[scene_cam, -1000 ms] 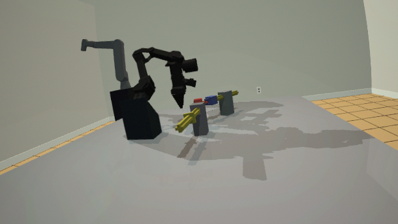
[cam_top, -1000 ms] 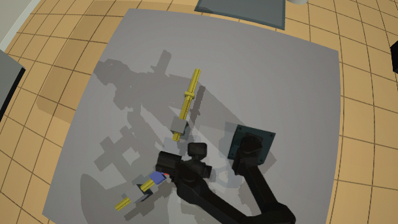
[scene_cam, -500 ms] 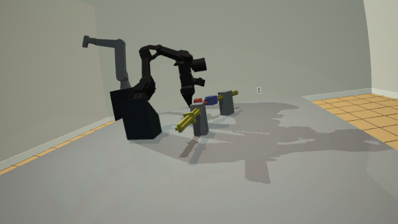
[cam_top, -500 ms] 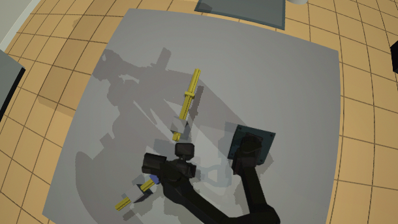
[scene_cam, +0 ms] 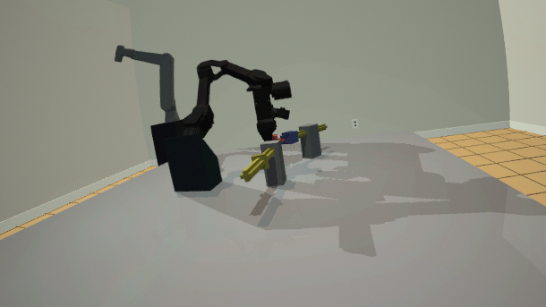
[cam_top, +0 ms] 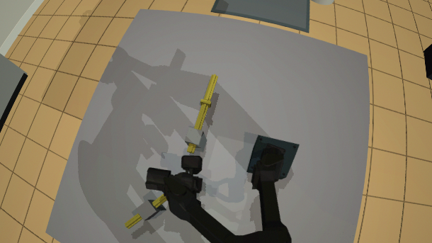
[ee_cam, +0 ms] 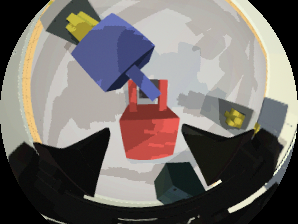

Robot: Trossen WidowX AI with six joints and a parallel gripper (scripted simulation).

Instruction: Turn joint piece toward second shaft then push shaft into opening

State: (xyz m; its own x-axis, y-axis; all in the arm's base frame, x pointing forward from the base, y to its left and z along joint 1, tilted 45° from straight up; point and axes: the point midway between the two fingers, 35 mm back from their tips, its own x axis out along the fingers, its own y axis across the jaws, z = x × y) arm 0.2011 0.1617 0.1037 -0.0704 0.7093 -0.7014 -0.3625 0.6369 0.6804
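The first yellow shaft [cam_top: 132, 221] [scene_cam: 323, 127] [ee_cam: 77, 27] runs through its grey block [cam_top: 143, 210] [scene_cam: 311, 143] and carries a blue yoke [scene_cam: 289, 137] [ee_cam: 112, 50]. The red joint piece [scene_cam: 275, 137] [ee_cam: 149, 142] hangs on the yoke by two arms; its body points toward the bottom of the wrist view. Its opening is not visible. My gripper [scene_cam: 268, 139] [ee_cam: 146, 130] is open, one finger on each side of the red body, with gaps. The second yellow shaft [cam_top: 202, 115] [scene_cam: 251, 171] [ee_cam: 234, 118] with its collar passes through the second grey block [cam_top: 194, 137] [scene_cam: 273, 162], its near end apart from the red piece.
The arm's dark base [cam_top: 291, 156] [scene_cam: 192, 166] [ee_cam: 181, 182] stands on the grey table top [cam_top: 311, 78] [scene_cam: 268, 269]. The second block and shaft end stand right of the fingers in the wrist view. The blue yoke is close above the red piece there.
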